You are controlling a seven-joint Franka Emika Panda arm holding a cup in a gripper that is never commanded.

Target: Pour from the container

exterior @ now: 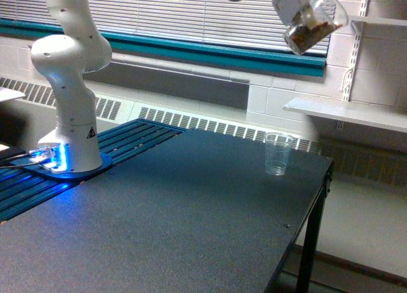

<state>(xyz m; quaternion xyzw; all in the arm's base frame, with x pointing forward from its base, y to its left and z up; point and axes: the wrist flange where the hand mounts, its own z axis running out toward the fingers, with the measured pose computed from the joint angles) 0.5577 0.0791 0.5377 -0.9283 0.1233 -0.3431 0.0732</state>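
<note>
Holding the container (pixel 311 29) high near the top of the exterior view, tilted, mouth angled up toward the view's right. End effector (pixel 304 13) clamped around it, white housing visible above, fingertips themselves hard to separate from the clear wall. Brown granular bits heaped in the lower end, showing through the transparent side. Hanging well above and slightly to the view's right of the ribbed clear plastic cup (pixel 278 154), which stands upright and apparently empty near the far right corner of the bench (pixel 165 229).

Judging the step as the carry toward the pour, nothing spilling yet. To do it well: bringing the mouth down close over the ribbed cup before tipping further, centring the lip above the narrow rim, then rotating slowly so the grains slide out in a thin stream and not in one clump. Worth remembering that dry granules release suddenly once the slope is steep enough, and that a light thin-walled cup near a bench edge can topple if struck or loaded off-centre.

Materials: smooth, beaker-like clear container, glass or plastic, cannot tell which; slimmer tapered cup with fine horizontal ribbing; bench top dark, matte, finely speckled; glossy white arm base (pixel 67 83) on the view's left, glowing blue at its foot.
</note>
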